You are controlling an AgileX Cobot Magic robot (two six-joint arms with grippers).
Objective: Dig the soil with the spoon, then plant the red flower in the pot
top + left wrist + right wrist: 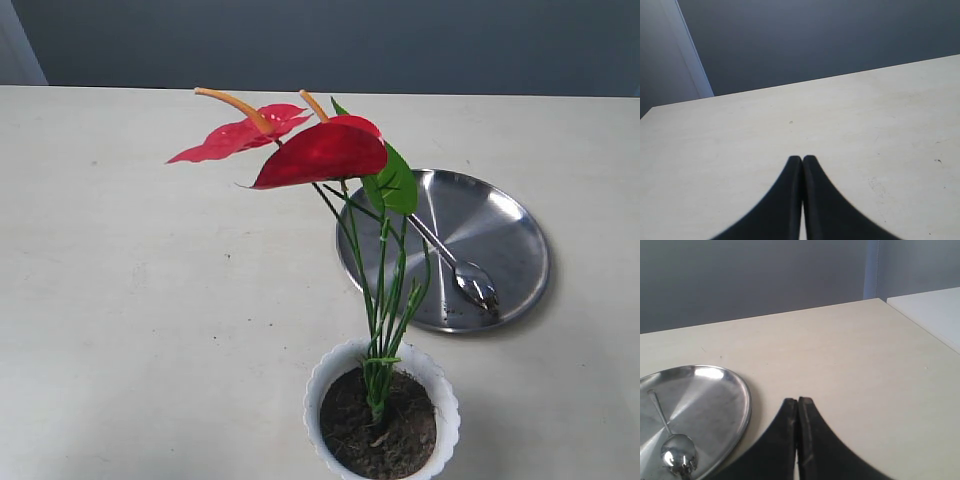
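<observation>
The red flower stands upright, its stems sunk in the soil of the pot; the spoon lies on the steel plate just beside it. The left gripper and the right gripper hang over the table; both are empty, jaws pressed together.

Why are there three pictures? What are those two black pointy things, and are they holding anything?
These come from a robot with two arms. One camera looks at the whole table. There the red flower stands in the soil of the white pot, and the spoon lies on the steel plate nearby. The other two cameras sit on the robot's wrists. The black points are its pinchers: the left gripper and the right gripper. Both are closed and hold nothing.
</observation>
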